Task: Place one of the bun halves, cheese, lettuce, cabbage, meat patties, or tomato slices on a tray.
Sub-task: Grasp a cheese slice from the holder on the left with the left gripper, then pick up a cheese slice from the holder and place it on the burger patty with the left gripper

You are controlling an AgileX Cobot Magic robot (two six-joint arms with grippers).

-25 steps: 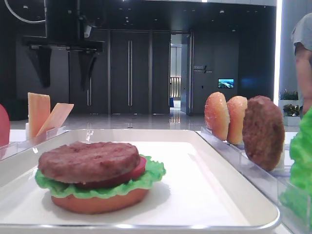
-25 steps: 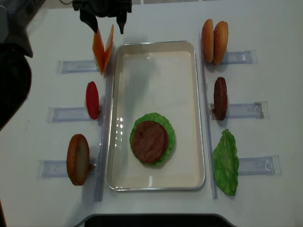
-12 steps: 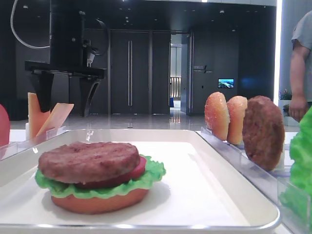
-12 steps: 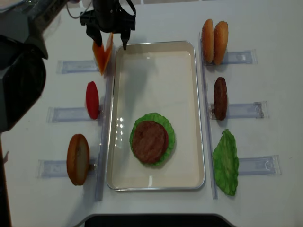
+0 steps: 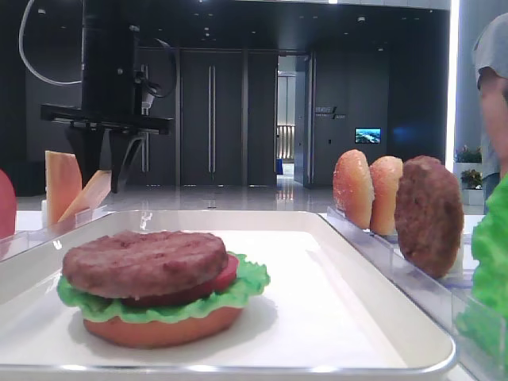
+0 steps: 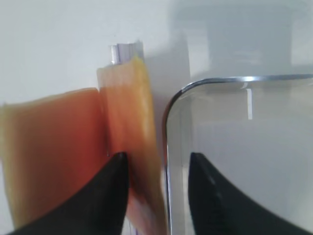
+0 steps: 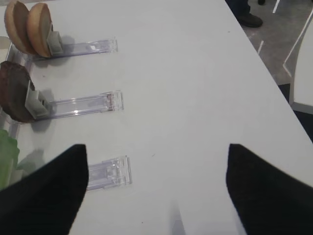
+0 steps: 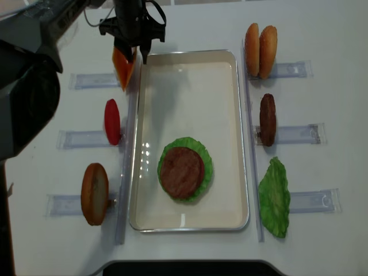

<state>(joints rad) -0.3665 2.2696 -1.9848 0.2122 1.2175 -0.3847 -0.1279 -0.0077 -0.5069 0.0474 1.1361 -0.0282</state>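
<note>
The white tabletop [image 8: 190, 23] fills the overhead view. At its centre lies the tray [image 8: 190, 86], long side running top to bottom of the frame. In the tray's lower half sits a stack: a meat patty [image 8: 182, 172] on top, a tomato slice [image 5: 226, 274] and lettuce [image 8: 206, 167] under it, a bun half [image 5: 163, 329] at the bottom.

Clear racks [image 8: 290, 134] line both sides of the tray. On the right, from top to bottom, stand two bun halves [image 8: 260, 50], a patty [image 8: 267, 119] and a lettuce leaf [image 8: 275, 197]. On the left stand the cheese slices [image 8: 123, 68] at the upper left, then a tomato slice [image 8: 112, 121], then a bun half [image 8: 95, 193].

The left hand [image 8: 130, 56] hangs over the cheese. In the left wrist view its fingers stand on either side of the slice nearer the tray [image 6: 134, 142], narrowly apart; whether they press it I cannot tell.

The right hand [image 7: 156, 188] is over bare tabletop right of the racks, its fingers wide apart and holding nothing.
</note>
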